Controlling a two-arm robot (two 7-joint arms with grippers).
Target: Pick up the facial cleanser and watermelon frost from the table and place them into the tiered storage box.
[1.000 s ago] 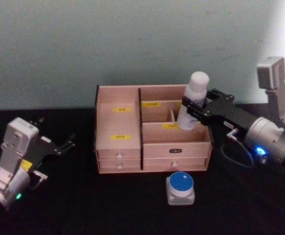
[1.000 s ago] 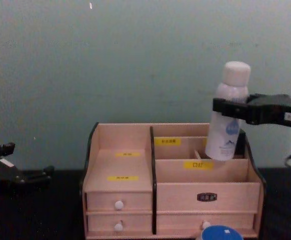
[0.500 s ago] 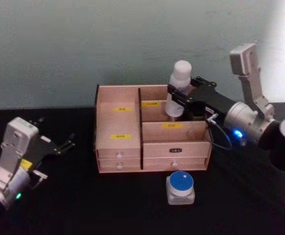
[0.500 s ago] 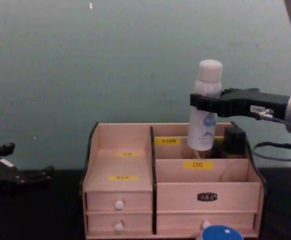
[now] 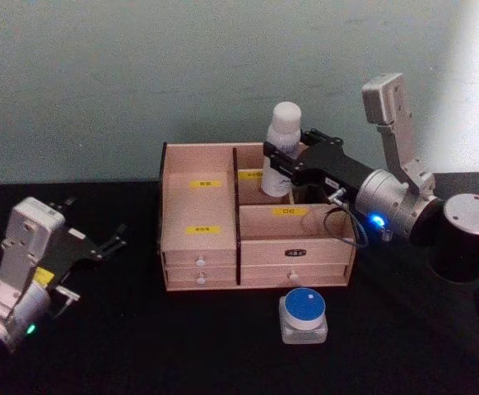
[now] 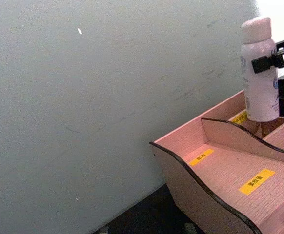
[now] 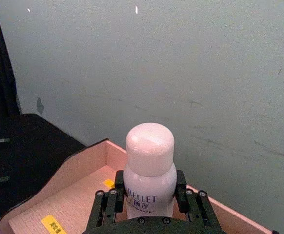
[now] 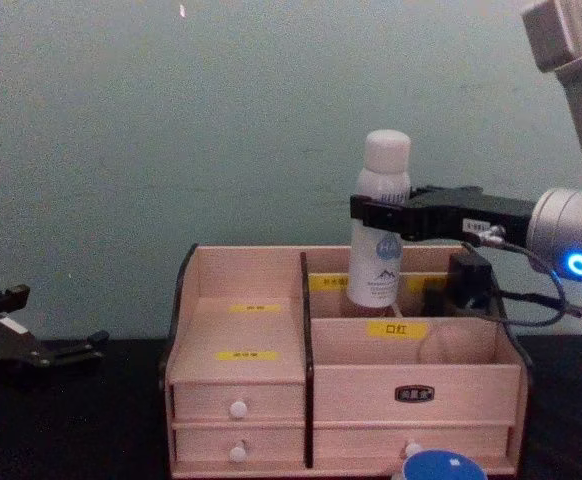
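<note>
The facial cleanser (image 5: 282, 146), a white bottle with a rounded cap, is held upright by my right gripper (image 5: 279, 169), which is shut on its body. Its base (image 8: 376, 290) dips into the back compartment just right of the centre divider of the tiered storage box (image 5: 198, 247). The right wrist view shows the cleanser (image 7: 150, 161) between the fingers (image 7: 108, 207), over the box (image 7: 59, 195). The watermelon frost (image 5: 304, 316), a small clear jar with a blue lid, stands on the table before the drawers. My left gripper (image 5: 91, 220) rests open at the far left.
The black table (image 5: 182, 346) has free room left of the box and in front of it around the jar. A pale green wall (image 5: 141, 74) runs close behind the box. The left wrist view shows the box's curved side wall (image 6: 200, 180) and the bottle (image 6: 259, 68) beyond it.
My right gripper has carried the cleanser leftward along the box's back row, from above the right end to just right of the divider. The left arm has not moved.
</note>
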